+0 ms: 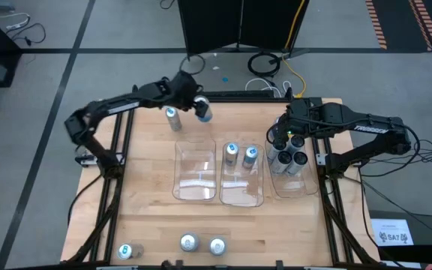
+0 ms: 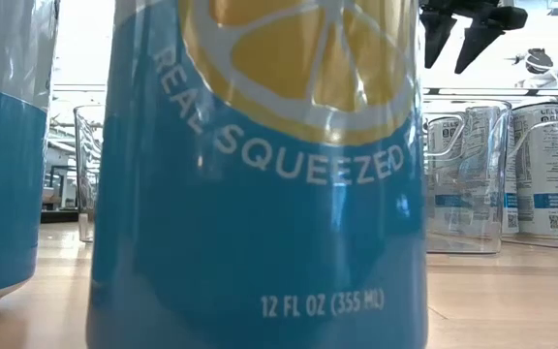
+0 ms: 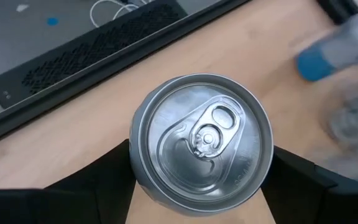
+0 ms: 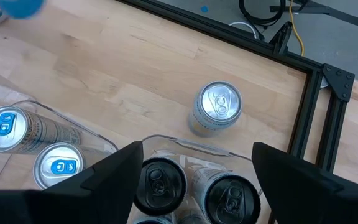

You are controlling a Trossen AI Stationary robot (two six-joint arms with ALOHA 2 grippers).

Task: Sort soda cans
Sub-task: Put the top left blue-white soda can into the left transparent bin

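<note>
1. Cans are sitting in three places on the bench (image 1: pixel 148 187): at the far edge, in the trays at the middle, and along the near edge.
2. Left claw (image 1: pixel 202 110) is gripping a silver can (image 1: pixel 204 112) at the far edge; the left wrist view is showing its fingers (image 3: pixel 98 186) pressing on both sides of that can (image 3: pixel 202 142).
3. One blue-topped can (image 1: pixel 173 118) is standing just beside it, apart from the claw.
4. Three clear trays are lying side by side: the left tray (image 1: pixel 195 171) is holding nothing, the middle tray (image 1: pixel 240 196) is holding two blue-tabbed cans (image 1: pixel 231 154) (image 1: pixel 250 156).
5. Right tray (image 1: pixel 291 187) is holding several dark-topped cans (image 1: pixel 300 160); the arm is covering part of them, so I cannot count them exactly.
6. Right claw (image 1: pixel 285 135) is hovering open over the far end of that tray, holding nothing; its fingers (image 4: pixel 114 171) are standing wide apart.
7. One silver can (image 4: pixel 217 107) is standing on the bench just beyond the right tray, blocked from above by the right arm.
8. Three cans are standing along the near edge (image 1: pixel 128 251) (image 1: pixel 189 243) (image 1: pixel 217 246); one blue lemon-marked can (image 2: pixel 260 174) is filling the low view.
</note>
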